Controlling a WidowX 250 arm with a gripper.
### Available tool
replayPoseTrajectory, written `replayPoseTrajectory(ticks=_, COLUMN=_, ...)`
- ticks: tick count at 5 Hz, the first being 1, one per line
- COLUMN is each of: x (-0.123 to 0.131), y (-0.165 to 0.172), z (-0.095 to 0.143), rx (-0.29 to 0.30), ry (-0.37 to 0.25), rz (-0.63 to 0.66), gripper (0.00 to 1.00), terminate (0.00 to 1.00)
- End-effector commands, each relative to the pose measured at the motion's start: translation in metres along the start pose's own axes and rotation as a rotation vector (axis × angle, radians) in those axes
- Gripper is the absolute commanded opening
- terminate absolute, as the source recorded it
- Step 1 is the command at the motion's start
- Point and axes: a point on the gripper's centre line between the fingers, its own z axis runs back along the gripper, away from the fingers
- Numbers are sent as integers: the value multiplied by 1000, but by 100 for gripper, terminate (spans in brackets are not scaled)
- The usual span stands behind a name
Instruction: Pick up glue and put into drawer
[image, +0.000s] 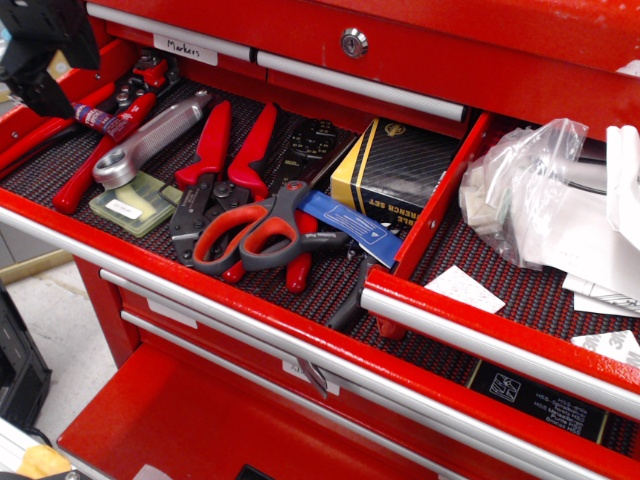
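Observation:
The glue (101, 120) is a slim red bottle with a purple-blue label, lying at the far left of the left tool drawer. My black gripper (48, 82) hangs at the top left, just above and in front of the glue's nozzle end, and hides the white nozzle. I cannot tell how its jaws stand. The drawer (500, 343) with the silver pull bar stands open at the right. It holds clear plastic bags (520, 185) and white papers on dark mesh.
The left drawer also holds a silver wrench (150, 140), red-handled pliers (215, 160), red-and-grey scissors (255, 232), a green case (128, 203) and a black-and-yellow box (392, 165). A red divider wall (440, 195) separates the two drawers. A lower red drawer (180, 420) is open below.

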Motion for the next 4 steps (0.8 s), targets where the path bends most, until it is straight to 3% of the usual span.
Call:
replayPoseTrajectory(ticks=1, x=-8, y=17, z=-2, rx=40, ry=14, rz=-35, gripper=100, terminate=0)
replayPoseTrajectory(ticks=4, x=-11, y=21, z=-33, rx=-15, ry=-54, rz=42, gripper=100, terminate=0)
